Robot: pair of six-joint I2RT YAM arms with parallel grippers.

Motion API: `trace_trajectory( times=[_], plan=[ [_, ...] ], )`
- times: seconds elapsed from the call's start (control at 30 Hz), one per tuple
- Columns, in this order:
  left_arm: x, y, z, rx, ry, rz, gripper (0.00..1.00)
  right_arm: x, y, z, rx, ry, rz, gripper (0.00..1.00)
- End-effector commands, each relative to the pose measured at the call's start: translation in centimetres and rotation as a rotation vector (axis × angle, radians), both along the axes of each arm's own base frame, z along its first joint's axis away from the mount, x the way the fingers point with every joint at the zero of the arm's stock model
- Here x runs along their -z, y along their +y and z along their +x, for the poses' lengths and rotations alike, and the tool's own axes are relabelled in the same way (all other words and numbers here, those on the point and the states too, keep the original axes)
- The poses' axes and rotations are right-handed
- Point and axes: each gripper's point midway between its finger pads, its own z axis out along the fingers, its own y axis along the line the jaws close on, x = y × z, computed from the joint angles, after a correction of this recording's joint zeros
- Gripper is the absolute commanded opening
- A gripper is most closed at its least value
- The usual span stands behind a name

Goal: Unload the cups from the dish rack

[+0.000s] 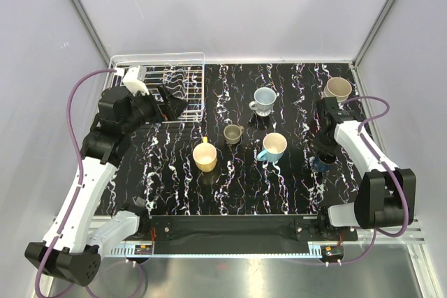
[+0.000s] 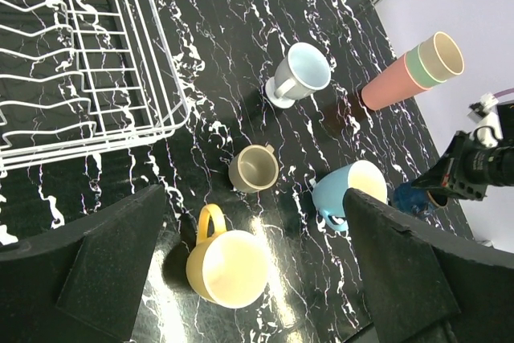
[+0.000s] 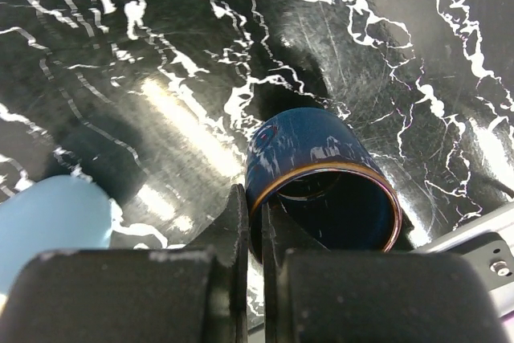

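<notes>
A black table (image 1: 174,193) veined with white fills my view, closed in by plain pale walls (image 1: 279,5). From overhead, the white wire dish rack (image 1: 183,68) sits at the far left corner, and the left gripper (image 1: 171,102) hangs just at its near edge. The cups stand out on the table to the rack's right: a yellow mug (image 1: 204,156), a grey-brown mug (image 1: 232,133), a pale blue mug (image 1: 263,100), a cyan mug (image 1: 272,147) with a cream inside, and tumblers (image 1: 337,88) at the far right. The overhead view shows only a tan mouth there. My left wrist camera shows them as a nested stack, pinkish outside, then green, then tan. That same camera shows the left gripper's dark fingers (image 2: 120,271) spread wide with nothing between them, to the left of the yellow and grey-brown mugs. From overhead, the right gripper (image 1: 325,148) covers most of a navy mug (image 1: 320,163) near the right edge. Only my right wrist camera shows the grip: its two fingers (image 3: 233,230) are pressed together, pinching the wall of the navy mug at its rim. I cannot tell whether that mug touches the table.
</notes>
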Motion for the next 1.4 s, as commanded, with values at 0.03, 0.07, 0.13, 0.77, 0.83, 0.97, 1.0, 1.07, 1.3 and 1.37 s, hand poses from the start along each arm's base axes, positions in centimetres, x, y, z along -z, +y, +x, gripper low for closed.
trace_trajectory(
  times=[0.03, 0.07, 0.13, 0.77, 0.83, 0.97, 1.0, 1.07, 1.3, 1.37],
  plan=[
    [-1.6, -0.2, 0.2, 0.012, -0.065, -0.015, 0.99, 0.4, -1.2, 1.4, 0.065, -0.070, -0.045, 0.00],
    [-1.5, -0.2, 0.2, 0.011, -0.063, -0.013, 0.99, 0.8, -1.2, 1.3, 0.067, -0.063, -0.046, 0.00],
    [-1.3, -0.2, 0.2, 0.011, -0.054, -0.007, 0.99, 1.0, -1.4, 1.3, 0.077, -0.060, -0.058, 0.00],
    [-2.5, 0.1, -0.4, 0.019, -0.085, 0.019, 0.99, -3.1, -0.9, 2.3, 0.026, -0.100, -0.030, 0.52],
    [-3.0, 0.0, -0.5, 0.029, -0.098, 0.013, 0.99, -5.4, -0.6, 3.0, 0.015, -0.152, -0.014, 0.61],
    [-3.8, -0.4, -0.9, 0.058, -0.125, 0.004, 0.99, -9.7, 0.5, 3.4, -0.045, -0.240, 0.044, 0.84],
    [-4.0, -0.5, -1.1, 0.066, -0.132, 0.002, 0.99, -10.7, 0.9, 3.6, -0.057, -0.270, 0.062, 0.98],
    [-4.5, -0.8, -1.4, 0.092, -0.150, -0.003, 0.99, -14.0, 2.8, 4.4, -0.145, -0.376, 0.147, 1.00],
    [-8.3, -2.3, -4.0, 0.236, -0.336, -0.040, 0.99, -23.9, 6.9, 4.2, -0.440, -0.725, 0.275, 1.00],
    [-9.5, -2.5, -5.0, 0.267, -0.402, -0.044, 0.99, -25.5, 7.8, 3.8, -0.517, -0.788, 0.295, 1.00]
  ],
)
